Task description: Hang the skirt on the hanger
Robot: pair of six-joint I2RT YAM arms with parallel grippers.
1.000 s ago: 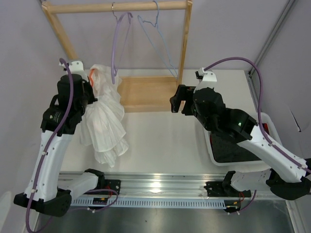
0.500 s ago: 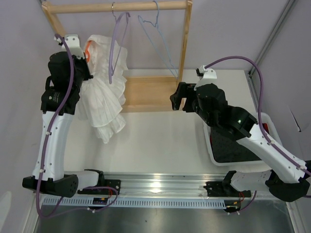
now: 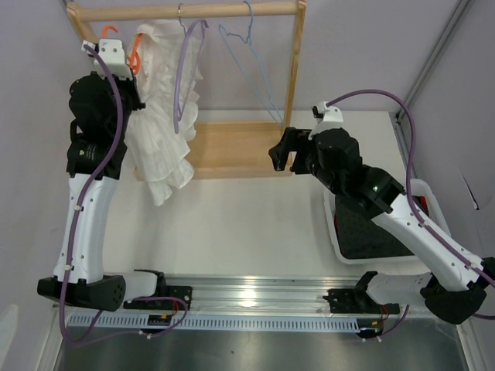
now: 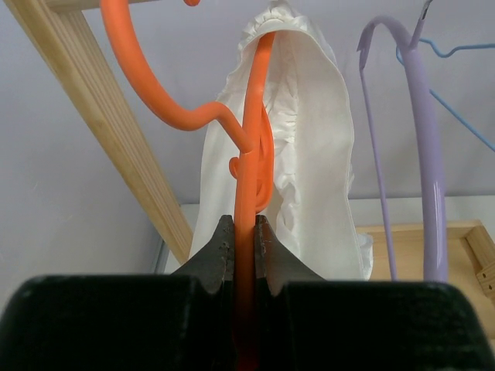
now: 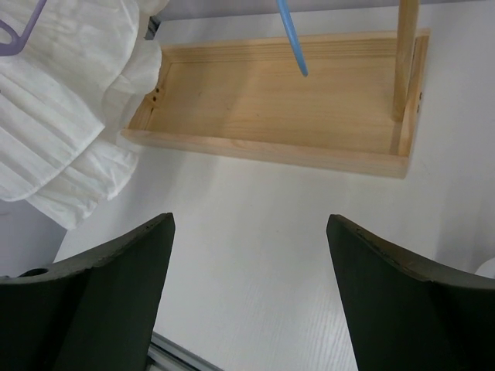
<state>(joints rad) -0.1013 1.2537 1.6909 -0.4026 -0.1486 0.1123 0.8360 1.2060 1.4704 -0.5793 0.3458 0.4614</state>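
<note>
The white skirt hangs on the orange hanger, high at the left of the wooden rack. My left gripper is shut on the hanger's near shoulder, seen as an orange strip pinched at the gripper. The skirt drapes just beyond it. The orange hook reaches up near the left end of the rail; I cannot tell whether it rests on it. My right gripper hovers open above the table, empty, with the skirt's hem to its left.
A purple hanger and a light blue wire hanger hang on the rail right of the skirt. The rack's wooden base tray lies behind the right gripper. A white bin with dark cloth sits under the right arm.
My left arm has lifted the hanger and skirt up and back, to the rail's left end. The right arm has barely shifted.
</note>
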